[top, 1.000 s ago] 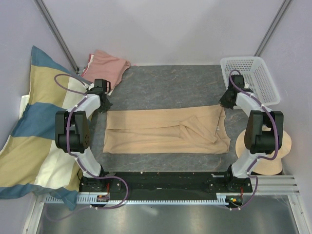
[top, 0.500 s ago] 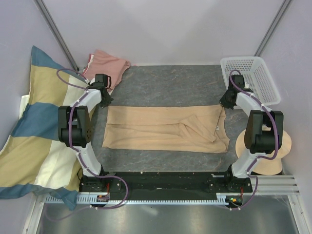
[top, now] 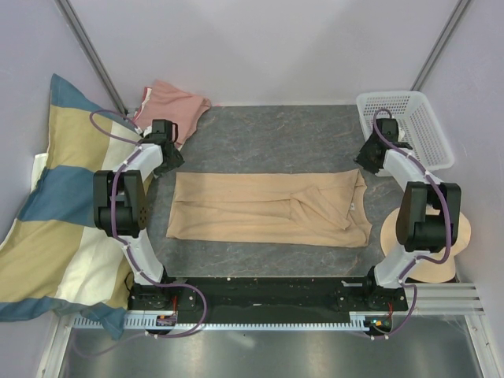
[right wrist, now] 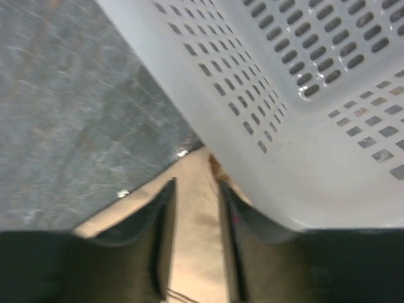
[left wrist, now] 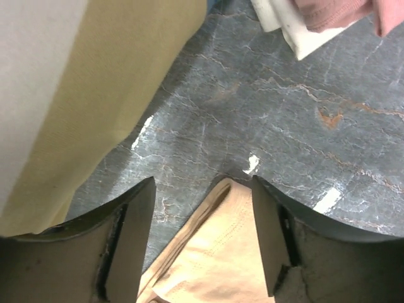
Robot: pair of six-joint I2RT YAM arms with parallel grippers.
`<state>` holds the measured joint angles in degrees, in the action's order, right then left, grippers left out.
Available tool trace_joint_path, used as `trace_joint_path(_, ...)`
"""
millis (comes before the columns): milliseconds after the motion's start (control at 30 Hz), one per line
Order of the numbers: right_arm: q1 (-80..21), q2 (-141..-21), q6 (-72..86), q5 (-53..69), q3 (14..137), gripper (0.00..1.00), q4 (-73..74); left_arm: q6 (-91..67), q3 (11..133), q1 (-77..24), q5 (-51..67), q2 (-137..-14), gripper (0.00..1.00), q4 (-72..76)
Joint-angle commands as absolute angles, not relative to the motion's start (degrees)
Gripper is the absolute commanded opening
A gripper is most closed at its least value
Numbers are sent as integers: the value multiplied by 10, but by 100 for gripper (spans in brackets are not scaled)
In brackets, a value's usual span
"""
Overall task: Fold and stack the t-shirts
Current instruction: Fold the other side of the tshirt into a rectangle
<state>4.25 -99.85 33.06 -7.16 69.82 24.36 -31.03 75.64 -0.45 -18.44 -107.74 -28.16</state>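
So the tan t-shirt (top: 268, 209) is lying in the middle of the table (top: 268, 138) as one long flat strip, neck end on the right. Both claws were clamped on its far corners a second ago. Now the left gripper (top: 165, 157) has let go, jaws wide, with the shirt corner sitting loose on the table under the gap. The right gripper (top: 366, 159) has also cracked open a bit, and the cloth just shows through the slot without looking pinched. Both arms have backed off toward the far edge. I'd guess that fold is laid down and the crosswise fold comes next.

The salmon-pink t-shirt (top: 172, 106) is folded on a stack in the back left corner. The white basket (top: 425, 130) crowds the right claw, the striped pillow (top: 55, 205) hugs the left side, and a beige hat-shaped thing (top: 437, 264) sits near right.
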Motion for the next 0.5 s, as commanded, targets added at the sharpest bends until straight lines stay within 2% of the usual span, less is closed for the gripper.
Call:
trace_joint_path(0, 53, -927, 315, -39, 693, 47, 177, -297, 781, -3, -201, -1049, 72, -270)
trace_joint_path(167, 47, -876, 307, 17, 672, 57, 130, -298, 766, -2, -186, -999, 77, -261)
trace_joint_path(333, 26, -851, 287, 72, 675, 60, 148, -312, 720, -10, -138, -950, 77, -241)
trace_joint_path(467, -13, -817, 275, 45, 647, 61, 194, -330, 672, -32, -119, -907, 78, -228)
